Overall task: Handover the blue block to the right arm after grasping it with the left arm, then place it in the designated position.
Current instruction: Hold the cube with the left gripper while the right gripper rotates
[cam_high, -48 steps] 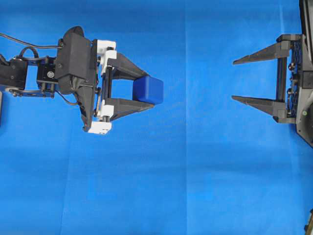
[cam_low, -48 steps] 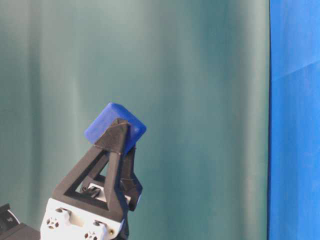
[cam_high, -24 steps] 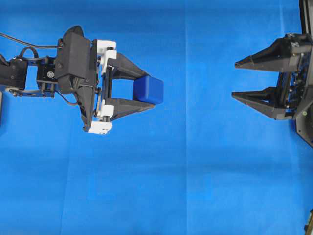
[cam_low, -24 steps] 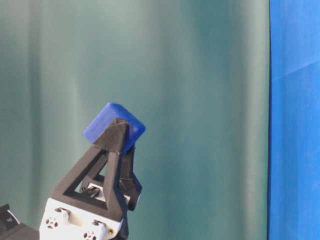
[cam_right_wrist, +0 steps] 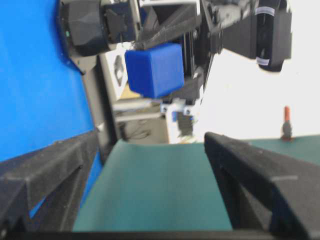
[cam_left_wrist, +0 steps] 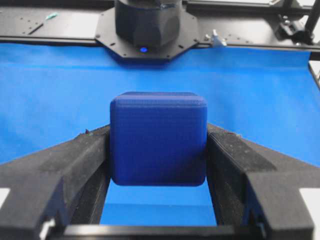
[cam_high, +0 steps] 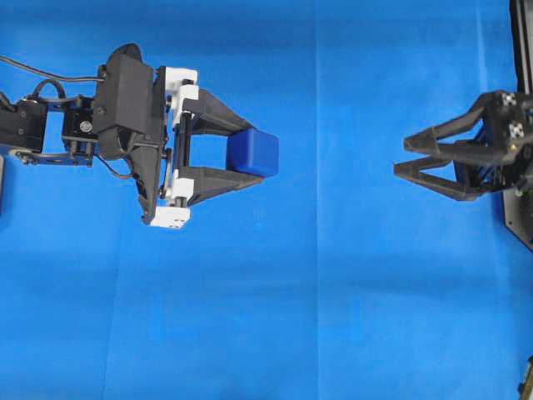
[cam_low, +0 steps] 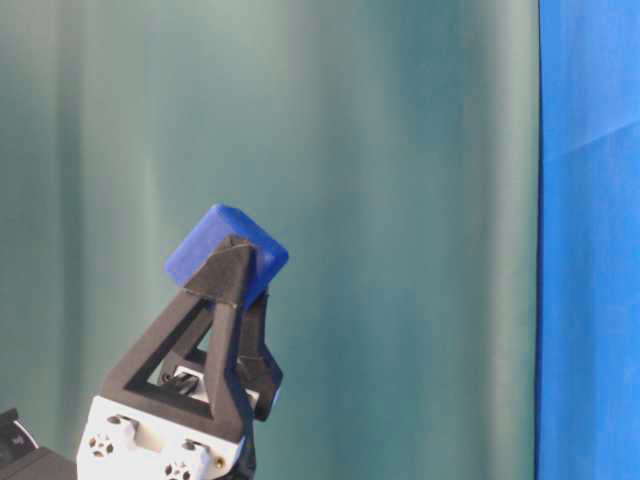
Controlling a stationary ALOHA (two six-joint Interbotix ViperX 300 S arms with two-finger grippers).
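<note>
Scene: two black robot arms face each other across a tabletop (cam_high: 333,317) covered in bright blue cloth, seen from above, from table level and from each wrist.

Left arm: the left arm (cam_high: 50,125) reaches in from the left edge, cables looping along it, a white bracket (cam_high: 176,150) behind its fingers.

Left pincer: the left pincer (cam_high: 250,155) points to the right and pinches the blue block between its two pointed black fingers (cam_high: 212,179).

Blue block: the blue block (cam_high: 253,152) is a small dark-blue cube with rounded edges, held at the fingertips left of the tabletop's middle. From table level the blue block (cam_low: 226,255) sits at the top of the upward-slanting fingers, clear of the surface, against a teal backdrop (cam_low: 400,200). In the left wrist view the blue block (cam_left_wrist: 158,138) fills the gap between the fingers, both side faces pressed by the pads (cam_left_wrist: 219,165).

Right arm: the right arm (cam_high: 518,142) enters at the right edge.

Right pincer: the right pincer (cam_high: 401,157) is all black, spread wide with nothing in it, tips pointing left toward the block. It stands well apart from the block, with bare cloth between.

Right wrist view: the blue block (cam_right_wrist: 154,69) appears tilted, far ahead and above the two spread fingers (cam_right_wrist: 260,175).
</note>
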